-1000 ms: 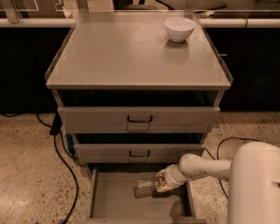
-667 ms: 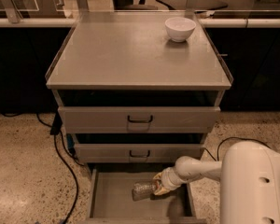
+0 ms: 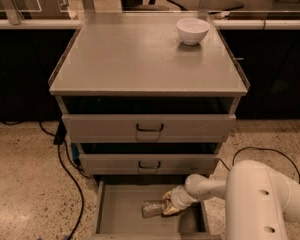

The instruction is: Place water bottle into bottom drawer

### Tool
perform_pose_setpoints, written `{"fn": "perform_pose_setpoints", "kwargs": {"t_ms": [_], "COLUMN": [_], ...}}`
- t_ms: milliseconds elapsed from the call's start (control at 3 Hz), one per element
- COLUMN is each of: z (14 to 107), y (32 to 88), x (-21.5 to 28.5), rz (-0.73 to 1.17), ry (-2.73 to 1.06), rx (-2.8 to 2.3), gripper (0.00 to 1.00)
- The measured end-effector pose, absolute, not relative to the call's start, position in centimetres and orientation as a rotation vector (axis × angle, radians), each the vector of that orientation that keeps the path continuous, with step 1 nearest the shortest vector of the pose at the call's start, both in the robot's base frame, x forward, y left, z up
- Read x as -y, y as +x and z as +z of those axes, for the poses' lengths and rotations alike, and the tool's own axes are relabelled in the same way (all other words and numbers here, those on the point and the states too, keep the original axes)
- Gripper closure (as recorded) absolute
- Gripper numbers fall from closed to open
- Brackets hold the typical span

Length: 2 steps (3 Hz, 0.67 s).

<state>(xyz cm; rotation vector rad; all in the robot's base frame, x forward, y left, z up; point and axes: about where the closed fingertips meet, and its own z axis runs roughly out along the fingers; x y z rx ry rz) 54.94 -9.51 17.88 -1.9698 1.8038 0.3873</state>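
Grey drawer [image 3: 117, 211] floor lies just beneath the bottle [image 3: 152, 209], which the gripper [image 3: 168, 207] clasps sideways; let go there, the round bottle may roll away.

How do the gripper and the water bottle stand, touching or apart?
Touching. In the camera view the right end of the water bottle disappears into the gripper, low inside the bottom drawer, with no gap between them.

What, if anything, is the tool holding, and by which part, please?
The tool sits at the right end of the water bottle, low in the bottom drawer; it grips the bottle there.
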Motion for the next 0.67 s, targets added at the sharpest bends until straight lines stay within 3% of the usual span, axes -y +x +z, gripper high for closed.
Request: {"fn": "perform_pose_setpoints", "kwargs": {"t_ms": [667], "z": [14.7], "y": [54.8], "x": [8.7], "rz": [0.38], "ry": [-1.96], "rx": [-1.865], "gripper": [1.0]}}
